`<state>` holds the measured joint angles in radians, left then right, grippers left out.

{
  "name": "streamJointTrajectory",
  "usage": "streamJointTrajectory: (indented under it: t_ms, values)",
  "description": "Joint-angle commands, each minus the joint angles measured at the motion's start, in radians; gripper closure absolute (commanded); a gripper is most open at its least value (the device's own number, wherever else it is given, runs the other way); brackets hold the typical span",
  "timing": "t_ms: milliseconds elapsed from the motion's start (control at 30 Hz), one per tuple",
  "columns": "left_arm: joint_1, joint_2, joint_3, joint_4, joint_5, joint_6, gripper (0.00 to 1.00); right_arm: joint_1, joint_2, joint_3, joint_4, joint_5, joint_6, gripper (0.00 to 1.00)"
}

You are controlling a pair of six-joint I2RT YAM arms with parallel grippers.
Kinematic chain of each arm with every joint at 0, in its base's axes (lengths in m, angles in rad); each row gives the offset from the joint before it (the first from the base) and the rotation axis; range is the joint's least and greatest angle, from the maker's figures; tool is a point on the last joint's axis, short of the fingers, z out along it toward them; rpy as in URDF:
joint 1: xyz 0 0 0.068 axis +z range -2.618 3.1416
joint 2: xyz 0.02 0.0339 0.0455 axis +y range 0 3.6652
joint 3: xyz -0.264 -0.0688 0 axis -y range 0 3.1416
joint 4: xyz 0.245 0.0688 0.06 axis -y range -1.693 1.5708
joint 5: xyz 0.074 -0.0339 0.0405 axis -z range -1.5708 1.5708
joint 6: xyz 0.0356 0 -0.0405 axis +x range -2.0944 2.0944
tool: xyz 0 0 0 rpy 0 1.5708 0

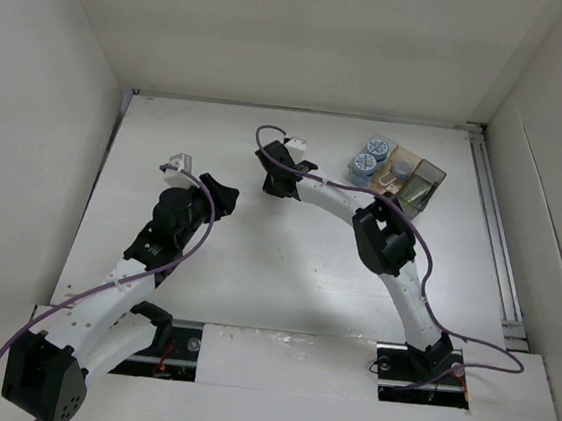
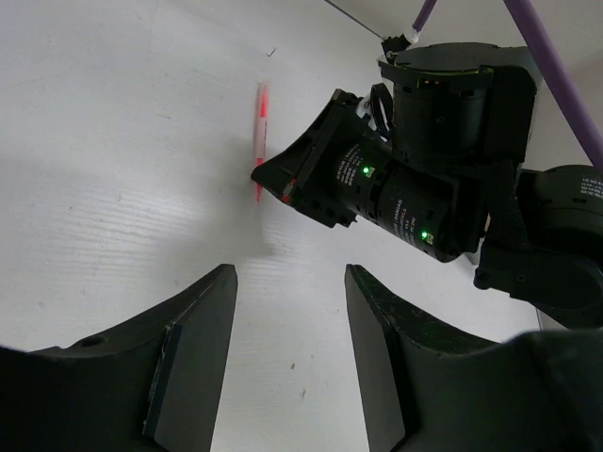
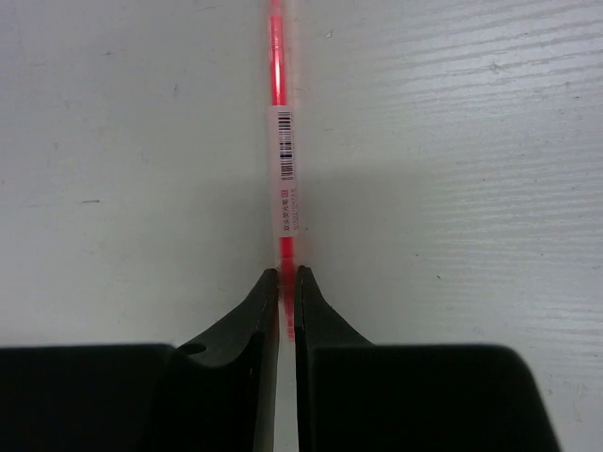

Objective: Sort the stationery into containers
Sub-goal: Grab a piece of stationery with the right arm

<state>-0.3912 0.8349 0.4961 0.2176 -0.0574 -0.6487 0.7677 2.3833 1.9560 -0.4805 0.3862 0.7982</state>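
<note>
**Red pen pinched at 1 end; carry to tray outstanding**

Left side: the left gripper [image 2: 290,282] hangs idle above the white table [image 2: 113,188]. Its 2 fingers stand apart with bare table between them, and it holds nothing. Its camera looks across at the other arm.

Centre: the right gripper [image 3: 287,278] is down at table level with its jaws drawn almost together on the near end of the red pen [image 3: 276,66]. A sliver of red shows in the narrow slot between the fingertips. The grasp is at the pen's extreme end, not mid-length. The frames do not settle whether the pen is off the surface.

Orientation: the pen's long axis runs in line with the right fingers, straight away from them and out past the top of the right wrist view. A white barcode label [image 3: 288,169] wraps the shaft just beyond the fingertips. The pen appears to lie flat. It cannot be made out in the overhead view.

Right side: the tray [image 1: 432,169] sits well apart, toward the far right of the table. 2 patterned discs [image 1: 375,146] already fill its pale blue-grey compartments.

Assessment: the step in hand is the pick of the pen. The next move calls for a lift and a swing right to the tray. The end grip may let the shaft droop or pivot. The pen looks longer than 1 compartment is wide, so it probably needs to enter end-first.
</note>
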Motion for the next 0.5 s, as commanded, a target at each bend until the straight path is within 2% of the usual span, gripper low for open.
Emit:
streamJointTrajectory:
  t_ms: [0,167,233,300,433,467]
  values:
    - [0.000,-0.019,-0.005,0.022,0.004,-0.003,0.54,0.008,-0.019,-0.026,-0.036,0.028,0.007,1.00]
    - [0.000,-0.019,-0.005,0.022,0.004,-0.003,0.54,0.008,-0.162,-0.178,0.060,0.039,0.027,1.00]
    - [0.000,-0.019,-0.005,0.022,0.004,-0.003,0.53,-0.002,-0.286,-0.282,0.123,0.039,0.050,1.00]
    - [0.000,-0.007,-0.005,0.031,0.013,-0.003,0.53,-0.056,-0.384,-0.406,0.181,0.028,0.065,1.00]
    - [0.000,0.003,-0.005,0.054,0.070,0.006,0.53,-0.188,-0.692,-0.630,0.246,0.016,0.087,1.00]
    - [0.000,0.003,-0.005,0.069,0.079,0.006,0.50,-0.221,-0.735,-0.669,0.246,0.034,0.110,1.00]
